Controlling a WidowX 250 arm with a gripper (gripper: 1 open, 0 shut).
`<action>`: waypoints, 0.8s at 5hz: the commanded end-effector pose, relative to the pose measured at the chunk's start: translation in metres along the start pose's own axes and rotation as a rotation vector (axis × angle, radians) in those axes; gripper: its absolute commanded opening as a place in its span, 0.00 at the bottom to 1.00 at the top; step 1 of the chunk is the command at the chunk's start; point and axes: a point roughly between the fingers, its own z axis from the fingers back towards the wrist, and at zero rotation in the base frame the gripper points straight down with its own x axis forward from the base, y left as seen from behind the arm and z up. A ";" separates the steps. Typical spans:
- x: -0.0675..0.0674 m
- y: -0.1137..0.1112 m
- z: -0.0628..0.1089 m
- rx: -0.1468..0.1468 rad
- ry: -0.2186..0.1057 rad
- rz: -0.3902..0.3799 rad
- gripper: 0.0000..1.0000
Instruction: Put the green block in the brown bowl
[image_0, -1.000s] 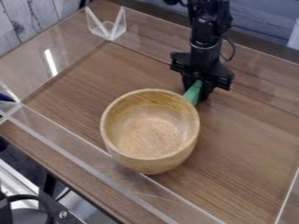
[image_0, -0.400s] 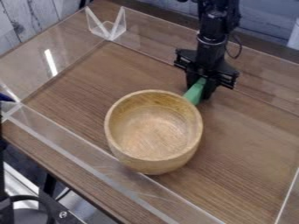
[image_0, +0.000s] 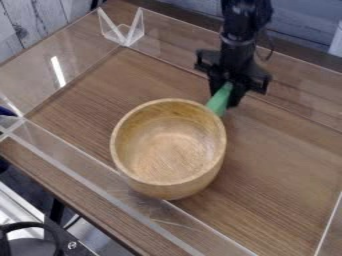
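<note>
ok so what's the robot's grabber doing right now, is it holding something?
Gripper: closed on the green block, just behind the rim of the brown bowl.

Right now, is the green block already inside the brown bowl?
No, the green block shows beyond the bowl's rim, below the pincer.

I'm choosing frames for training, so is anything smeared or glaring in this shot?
In the camera view, the claw looks motion-blurred, its outlines smeared; the bowl stays fairly crisp; a bright streak of glare marks the left side of the table.
</note>
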 end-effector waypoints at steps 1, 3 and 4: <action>-0.001 0.006 0.052 0.020 -0.124 0.017 0.00; -0.038 0.028 0.088 0.056 -0.163 -0.003 0.00; -0.067 0.029 0.091 0.060 -0.158 -0.023 0.00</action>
